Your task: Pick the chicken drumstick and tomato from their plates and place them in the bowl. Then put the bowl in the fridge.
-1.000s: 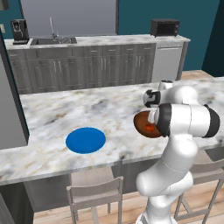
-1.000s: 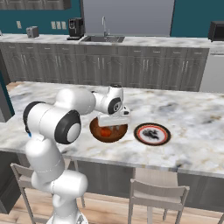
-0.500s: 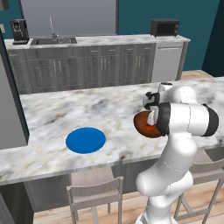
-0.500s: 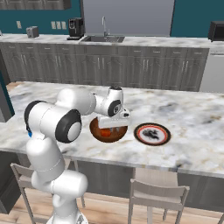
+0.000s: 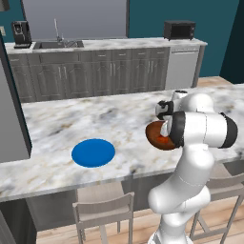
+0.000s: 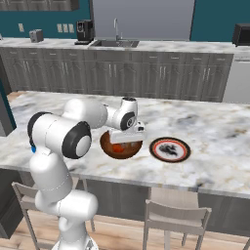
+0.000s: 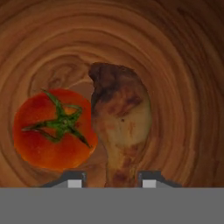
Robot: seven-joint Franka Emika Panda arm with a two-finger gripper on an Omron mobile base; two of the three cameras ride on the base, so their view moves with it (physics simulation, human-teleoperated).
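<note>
Tomato point(image 7: 52, 130) sits at the left of the hand view, stem up, touching the chicken drumstick point(image 7: 120, 127) that lies beside it on the glossy wooden floor of the bowl point(image 7: 183, 65). The drumstick's narrow end runs down between the 2 finger tips point(image 7: 75, 180), which stand a little apart on either side of it; whether they press it or have just let go I cannot tell. In the left base view, the blue plate point(image 5: 93, 153) lies bare on the marble counter point(image 5: 71, 119), well apart from the bowl under the gripper point(image 5: 167, 127). In the right base view, the brown-rimmed plate point(image 6: 169, 149) lies just beside the bowl, also without food.

With both foods in the bowl, step 1 looks finished or nearly so. Next the gripper must rise clear of the drumstick, take the bowl by its rim, keep it level, and carry it to the fridge point(image 5: 12, 114) at the far left.
</note>
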